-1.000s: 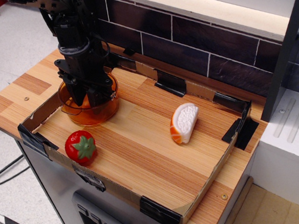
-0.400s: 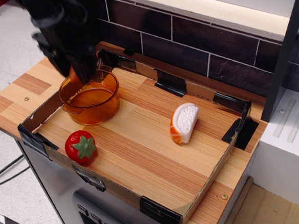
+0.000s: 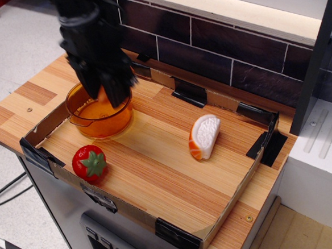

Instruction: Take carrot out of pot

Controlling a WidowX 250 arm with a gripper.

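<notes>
Pot (image 3: 100, 115): set at the back-left of the wooden tray (image 3: 157, 159), upright, amber and see-through; its inside is partly hidden.
Strawberry (image 3: 89, 163): laid near the tray's front-left edge, apart from the pot.
Gripper (image 3: 104, 94): blurred, hung over the pot's rim; fingers close together.
Carrot (image 3: 102, 93): an orange sliver is seen between the fingers; whether it is gripped cannot be told.
Half-round piece (image 3: 204, 136): laid right of centre, well apart from the pot.

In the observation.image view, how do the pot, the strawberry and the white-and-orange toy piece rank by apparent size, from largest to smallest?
1. The pot, clearly the widest, though the gripper hides part of it.
2. and 3. The white-and-orange piece and the strawberry look about alike; I would not rank them.
</notes>
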